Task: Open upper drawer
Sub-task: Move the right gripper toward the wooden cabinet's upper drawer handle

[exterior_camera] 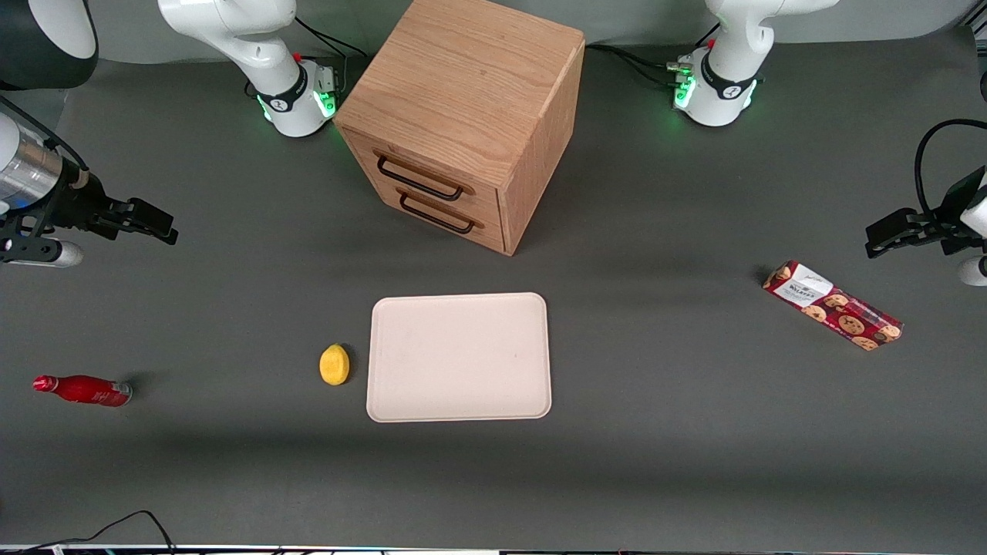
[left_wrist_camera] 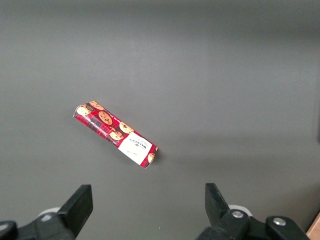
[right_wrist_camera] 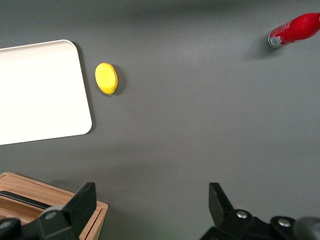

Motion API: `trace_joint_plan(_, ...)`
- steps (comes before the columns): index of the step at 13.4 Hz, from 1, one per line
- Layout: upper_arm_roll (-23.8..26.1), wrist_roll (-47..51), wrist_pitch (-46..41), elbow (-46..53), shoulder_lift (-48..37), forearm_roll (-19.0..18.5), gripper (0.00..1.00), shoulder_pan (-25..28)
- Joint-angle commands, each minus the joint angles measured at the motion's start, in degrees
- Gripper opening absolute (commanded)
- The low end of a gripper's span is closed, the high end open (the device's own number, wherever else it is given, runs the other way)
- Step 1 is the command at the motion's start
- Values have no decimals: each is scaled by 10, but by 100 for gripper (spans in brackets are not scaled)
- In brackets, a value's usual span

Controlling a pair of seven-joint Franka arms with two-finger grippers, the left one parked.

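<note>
Upper drawer (exterior_camera: 420, 179) sits shut in the oak cabinet (exterior_camera: 470, 100) near the surface's (exterior_camera: 655, 462) edge farthest from the front camera, well apart from the gripper (exterior_camera: 158, 223), whose jaws hang open and empty above the working arm's end. Nearer the camera lie a cream tray (exterior_camera: 459, 357) with a lemon (exterior_camera: 334, 364) beside it, a red bottle (exterior_camera: 83, 389) toward the working arm's end, and a cookie box (exterior_camera: 833, 305) toward the parked arm's end.

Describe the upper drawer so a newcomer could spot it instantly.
Find the oak cabinet standing farther from the front camera than the tray. Its front carries two shut drawers with black wire handles; the upper drawer is the one just under the cabinet's top. The open gripper hangs toward the working arm's end, clear of it.
</note>
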Motion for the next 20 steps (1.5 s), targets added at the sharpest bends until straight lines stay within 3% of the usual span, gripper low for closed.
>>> trace_joint_plan(1, 0, -8, -8, 10, 3, 8, 100, -4)
trace_joint_plan(6, 1, -9, -10, 9, 3, 10, 100, 3)
trace_joint_plan(9, 1, -13, -55, 13, 4, 52, 100, 36)
trace_joint_plan(18, -8, -2, -95, 21, 0, 59, 100, 250)
trace_joint_plan(20, -9, -2, -95, 22, 1, 75, 100, 286)
